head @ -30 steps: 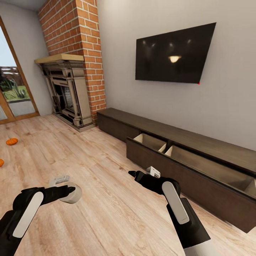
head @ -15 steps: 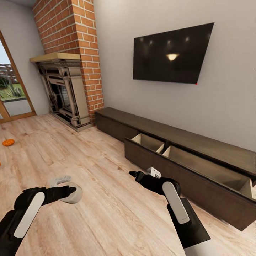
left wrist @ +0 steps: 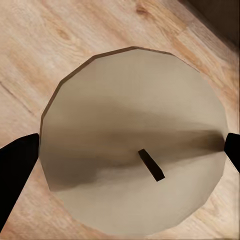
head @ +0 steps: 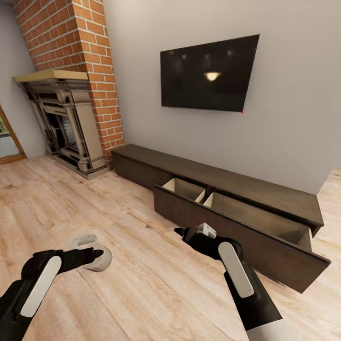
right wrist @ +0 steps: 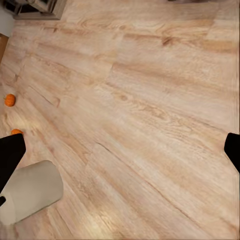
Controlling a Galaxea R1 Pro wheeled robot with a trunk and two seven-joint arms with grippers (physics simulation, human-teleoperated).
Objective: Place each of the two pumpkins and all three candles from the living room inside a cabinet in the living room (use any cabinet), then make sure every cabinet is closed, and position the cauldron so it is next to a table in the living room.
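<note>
A tan candle [head: 103, 261] is held above the wooden floor at the lower left, with my left gripper [head: 94, 254] shut on it. In the left wrist view the candle's flat top and dark wick [left wrist: 150, 165] lie between the black fingers [left wrist: 15, 172]. My right gripper [head: 187, 232] hovers open and empty in front of the long dark-brown cabinet [head: 265, 192]. The cabinet's wide drawer [head: 222, 222] stands pulled out, showing pale compartments. The right wrist view shows two orange pumpkins [right wrist: 9, 100] [right wrist: 16, 132] far off on the floor, and the candle [right wrist: 32, 196].
A brick chimney with a dark fireplace [head: 64, 123] stands at the back left. A black TV [head: 208, 73] hangs on the grey wall above the cabinet. Bare wooden floor [head: 142, 284] stretches between me and the drawer front.
The camera has swung to the right: the pumpkins and most of the glass door have slid out of the head view and the cabinet's right end now shows. Both arms hold the same pose.
</note>
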